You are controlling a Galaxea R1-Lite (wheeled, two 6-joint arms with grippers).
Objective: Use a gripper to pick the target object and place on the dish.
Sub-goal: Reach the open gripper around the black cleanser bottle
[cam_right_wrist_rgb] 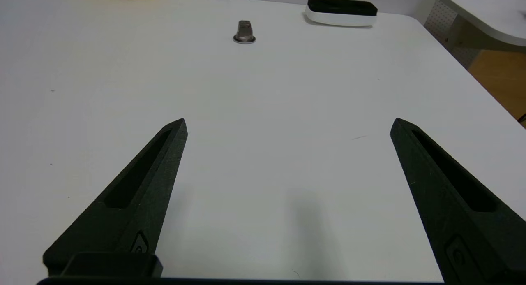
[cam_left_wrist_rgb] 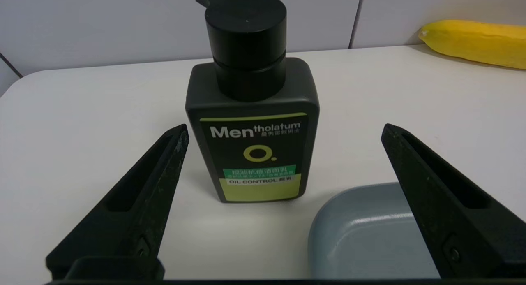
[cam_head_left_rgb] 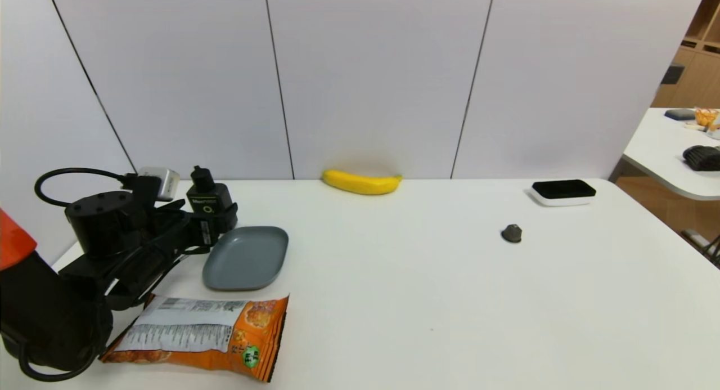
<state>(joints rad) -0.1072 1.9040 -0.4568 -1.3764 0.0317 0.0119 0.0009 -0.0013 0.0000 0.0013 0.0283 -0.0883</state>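
Table (cam_head_left_rgb: 427,300), white against wall panels, carries bottle (cam_left_wrist_rgb: 252,153) before the spread left claw (cam_left_wrist_rgb: 283,133).

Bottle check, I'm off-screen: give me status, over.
Left gripper open, jaws either side of the upright bottle, not touching. Dish beside it, bare. Right gripper open over the table, idle. Nothing in the way.

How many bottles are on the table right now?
1: the bottle stands upright at the table's far left, just behind the dish, between the open left gripper fingers. None seems hidden.
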